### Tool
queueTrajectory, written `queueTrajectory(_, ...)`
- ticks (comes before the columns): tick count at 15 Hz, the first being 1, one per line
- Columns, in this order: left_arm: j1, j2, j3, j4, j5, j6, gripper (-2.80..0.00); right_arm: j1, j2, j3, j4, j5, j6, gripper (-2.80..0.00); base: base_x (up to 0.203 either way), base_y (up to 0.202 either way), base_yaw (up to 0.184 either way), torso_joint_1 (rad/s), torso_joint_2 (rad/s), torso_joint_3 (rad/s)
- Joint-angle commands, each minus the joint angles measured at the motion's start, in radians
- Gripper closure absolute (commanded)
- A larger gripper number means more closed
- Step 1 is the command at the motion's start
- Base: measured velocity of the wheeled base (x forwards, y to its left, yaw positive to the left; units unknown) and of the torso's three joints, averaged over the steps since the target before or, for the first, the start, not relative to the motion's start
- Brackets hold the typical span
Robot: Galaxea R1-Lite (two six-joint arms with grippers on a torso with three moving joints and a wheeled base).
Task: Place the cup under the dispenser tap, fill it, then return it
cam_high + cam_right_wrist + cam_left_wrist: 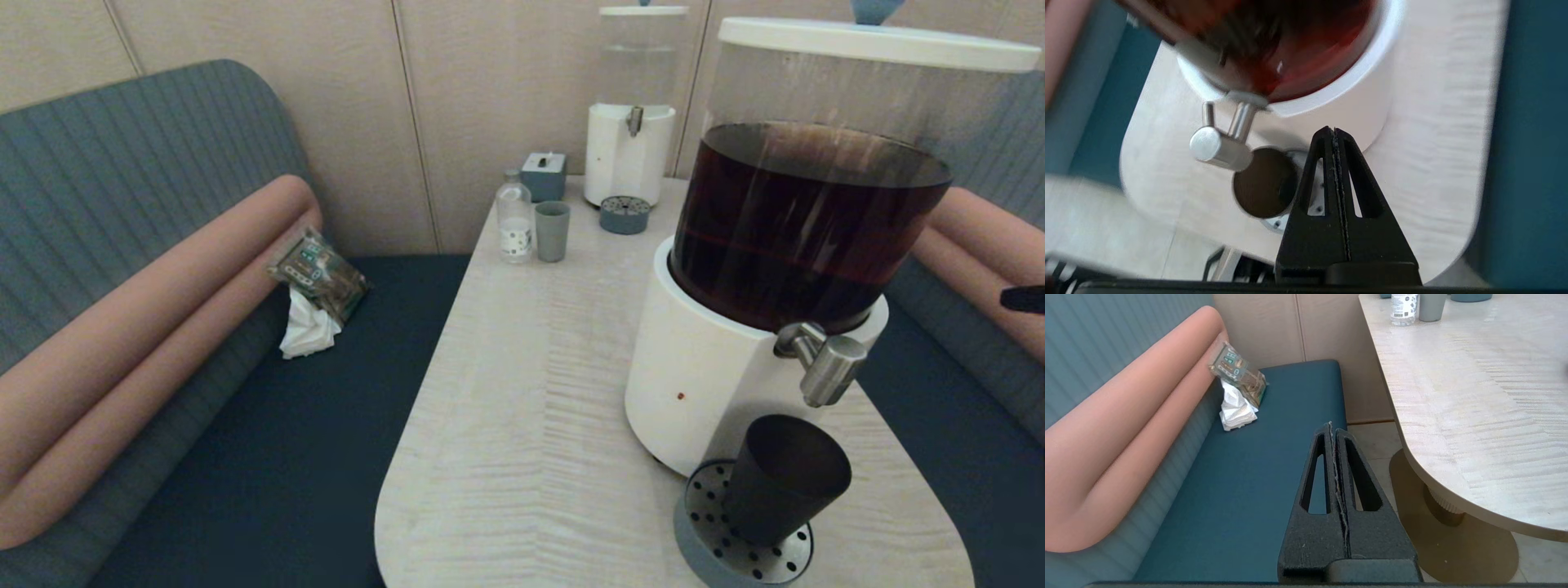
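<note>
The black cup (784, 482) stands on the round perforated drip tray (704, 545) at the table's near right corner. It is directly below the brushed-steel tap (826, 369) of the big white-based dispenser (702, 384) of dark brown liquid. In the right wrist view the cup (1263, 181) shows from above with a dark brown inside, beside the tap (1220, 149). My right gripper (1333, 131) is shut and empty, above and to the right of the cup, apart from it; only its dark tip (1020, 299) enters the head view. My left gripper (1331, 426) is shut, parked over the blue bench seat.
At the table's far end stand a smaller dispenser with clear liquid (629, 155), its drip tray (624, 215), a grey-blue cup (552, 231), a small bottle (514, 216) and a grey box (544, 175). A packet (318, 273) and a white napkin (306, 331) lie on the left bench.
</note>
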State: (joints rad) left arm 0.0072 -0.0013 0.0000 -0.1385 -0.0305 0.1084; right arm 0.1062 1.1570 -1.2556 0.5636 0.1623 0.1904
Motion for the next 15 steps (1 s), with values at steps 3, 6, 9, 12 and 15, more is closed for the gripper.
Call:
queueTrajectory(3,0.0,0.001,0.04,-0.001,0.0,0.0,0.0,0.027,0.075,-0.008,0.001,0.095,-0.002,0.0,0.0,0.0,0.0,0.0,0.0,0.0)
queueTrajectory(6,0.0,0.001,0.04,-0.001,0.0,0.0,0.0,0.06,0.103,-0.01,-0.005,0.131,-0.007,0.0,0.0,0.0,0.0,0.0,0.0,0.0)
queueTrajectory(9,0.0,0.001,0.04,-0.001,0.0,0.0,0.0,0.075,0.124,-0.001,-0.067,0.133,-0.012,0.0,0.0,0.0,0.0,0.0,0.0,0.0)
queueTrajectory(12,0.0,0.002,0.04,-0.001,0.0,0.0,0.0,0.073,0.121,0.0,-0.073,0.191,-0.014,0.0,0.0,0.0,0.0,0.0,0.0,0.0)
queueTrajectory(15,0.0,0.001,0.04,-0.001,0.0,0.0,0.0,0.075,0.139,0.007,-0.073,0.203,-0.053,0.0,0.0,0.0,0.0,0.0,0.0,0.0)
